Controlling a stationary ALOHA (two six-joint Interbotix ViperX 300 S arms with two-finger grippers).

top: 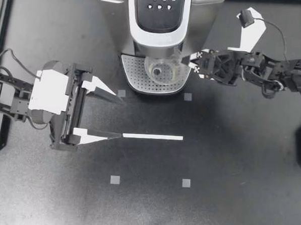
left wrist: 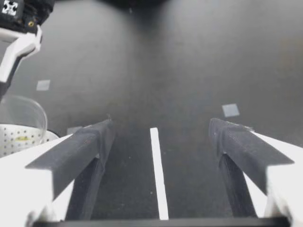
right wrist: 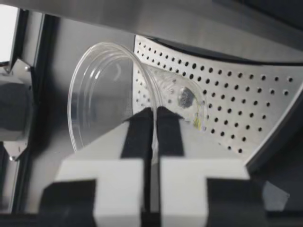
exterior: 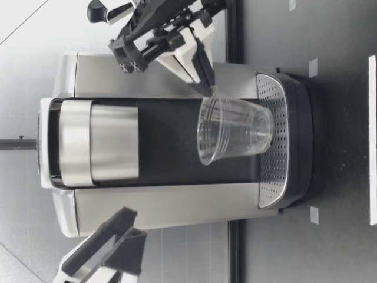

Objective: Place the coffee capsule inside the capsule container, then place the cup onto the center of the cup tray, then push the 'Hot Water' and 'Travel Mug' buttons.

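- My left gripper [top: 121,117] hovers over the dark table [top: 228,172] with its fingers spread wide and nothing between them; its arm is cut off at the table's left side
- A white tape strip [top: 152,137] lies flat on the table, starting just beside one fingertip of that gripper; in the left wrist view it runs ahead between the open fingers
- Small grey squares [top: 121,94] mark the table around the strip
- The coffee machine [top: 160,22] stands at the far side, and its back is cut off in the top view; the buttons [top: 160,3] on its dark panel are too small to tell one from another
- The perforated cup tray [top: 135,74] sits at the machine's foot, and the cup [top: 163,70], clear plastic, is over it with its mouth up; in the low view its base is right at the tray's surface, and I cannot tell whether they touch
- In the right wrist view a dark spot and a yellowish speck show at the cup's base; what they are is unclear
- My right gripper [top: 187,61] reaches in from the right, fingers drawn narrow and pinching the cup's wall at the rim between them
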